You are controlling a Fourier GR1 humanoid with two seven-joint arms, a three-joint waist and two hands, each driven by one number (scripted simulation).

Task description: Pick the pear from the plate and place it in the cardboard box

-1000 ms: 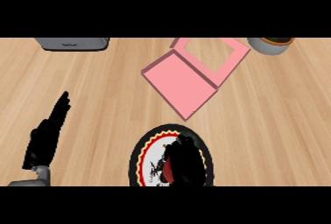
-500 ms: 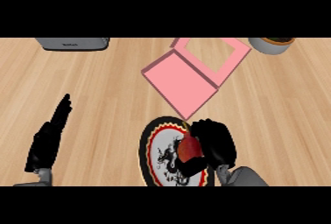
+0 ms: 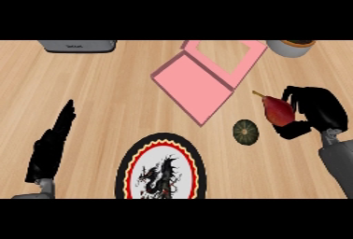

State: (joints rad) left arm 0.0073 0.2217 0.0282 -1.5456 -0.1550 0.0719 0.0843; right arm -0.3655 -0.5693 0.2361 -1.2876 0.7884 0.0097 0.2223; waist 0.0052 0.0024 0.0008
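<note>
Looking down on a wooden counter [image 3: 103, 93]. The right hand [image 3: 317, 112], at the right of the view, has its fingers and thumb curled round a red pear [image 3: 278, 111], stem pointing up and to the left. The pear is off its plate [image 3: 126, 163], a round dish with a red and black rim and a dragon drawing, which lies bare near the bottom edge.

So the pick looks done; the placing is left. The pink box [image 3: 195, 88] lies open near the top centre, its flap spread toward the plate, and the pear is to the right of it, not yet over the opening.

A small dark green squash [image 3: 245, 131] sits on the counter just below the pear, beside the box's flap. A grey appliance [image 3: 76, 45] stands top left, and a bowl [image 3: 293, 46] top right, near the box's far corner. The left hand [image 3: 50, 147] rests at the lower left, fingers straight, holding nothing.
</note>
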